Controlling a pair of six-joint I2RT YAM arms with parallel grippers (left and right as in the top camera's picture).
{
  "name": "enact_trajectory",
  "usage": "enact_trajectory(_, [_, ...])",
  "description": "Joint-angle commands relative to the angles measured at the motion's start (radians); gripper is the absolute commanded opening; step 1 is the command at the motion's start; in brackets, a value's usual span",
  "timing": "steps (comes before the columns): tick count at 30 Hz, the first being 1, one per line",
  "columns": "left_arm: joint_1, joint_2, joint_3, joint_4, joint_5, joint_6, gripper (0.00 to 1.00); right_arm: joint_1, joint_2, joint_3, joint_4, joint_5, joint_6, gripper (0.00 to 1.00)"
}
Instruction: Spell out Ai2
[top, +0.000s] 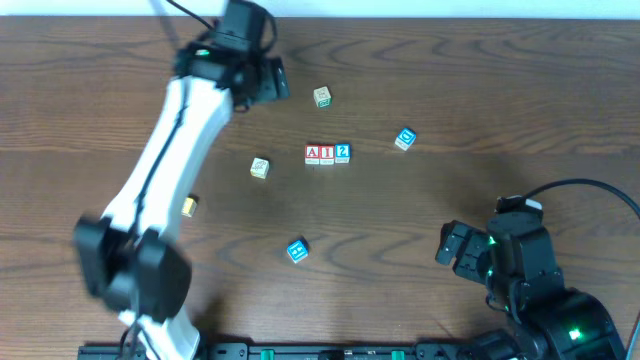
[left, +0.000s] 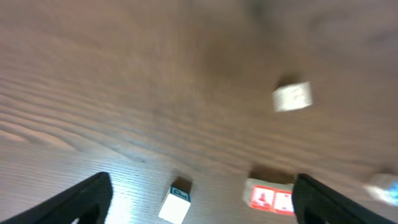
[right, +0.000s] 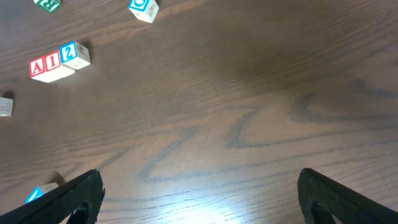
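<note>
Three blocks stand in a touching row at the table's middle: a red A (top: 312, 154), a red I (top: 327, 154) and a blue 2 (top: 343, 152). The row also shows in the right wrist view, with the red pair (right: 46, 67) beside the 2 (right: 73, 53). The red pair shows in the left wrist view (left: 272, 198), blurred. My left gripper (top: 262, 80) is open and empty left of centre near the back, up and left of the row; its fingers (left: 202, 183) are wide apart. My right gripper (top: 455, 250) is open and empty near the front right (right: 199, 180).
Loose blocks lie around the row: a green-lettered one (top: 322, 96) behind it, a blue one (top: 404, 139) to the right, a pale one (top: 260, 168) to the left, a yellow one (top: 189, 206) by the left arm, a blue one (top: 297, 250) in front.
</note>
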Motion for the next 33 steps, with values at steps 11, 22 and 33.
enact_trajectory(11, [0.025,-0.49,0.018,-0.182,-0.019,0.211,0.95,0.006,-0.003,0.001,0.002,0.004,0.018,0.99])
enact_trajectory(22, [0.03,-0.745,0.008,-0.548,-0.192,0.362,0.95,0.006,-0.003,0.001,0.002,0.004,0.018,0.99])
enact_trajectory(33, [0.211,-1.255,-0.473,-0.369,-0.081,0.386,0.95,0.006,-0.003,0.001,0.002,0.004,0.018,0.99])
